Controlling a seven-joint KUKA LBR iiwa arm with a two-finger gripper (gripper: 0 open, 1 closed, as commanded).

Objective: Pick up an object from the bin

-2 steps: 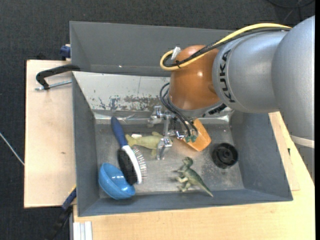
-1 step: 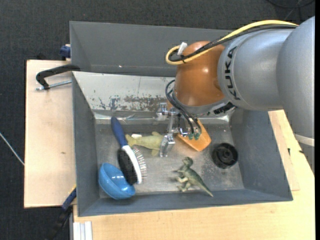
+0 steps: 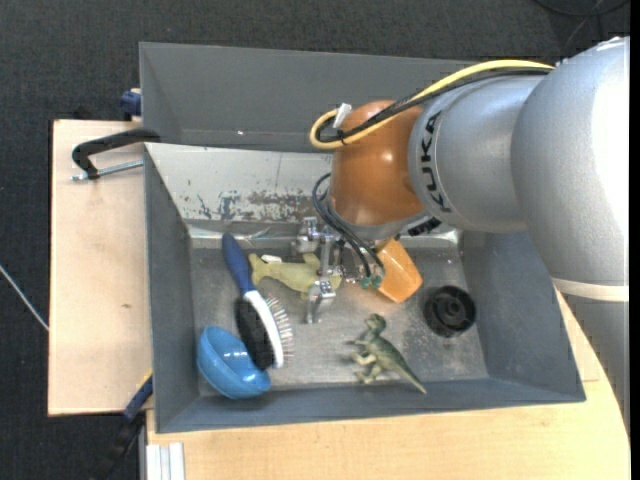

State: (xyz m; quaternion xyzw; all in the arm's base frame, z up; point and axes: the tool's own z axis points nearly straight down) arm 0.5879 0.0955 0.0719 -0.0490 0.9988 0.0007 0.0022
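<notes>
Pale yellow toy (image 3: 275, 272) lies flat near the middle of the bin (image 3: 165, 268), its long axis running roughly ten o'clock to four. Its blunt end is toward ten and its narrower end reaches my hand (image 3: 320, 286). It looks smooth, slim and cream-coloured. A blue-handled brush (image 3: 258, 328) sits just beside it at seven o'clock, an orange piece (image 3: 400, 274) at three. I cannot tell whether my hand is apart or together.
</notes>
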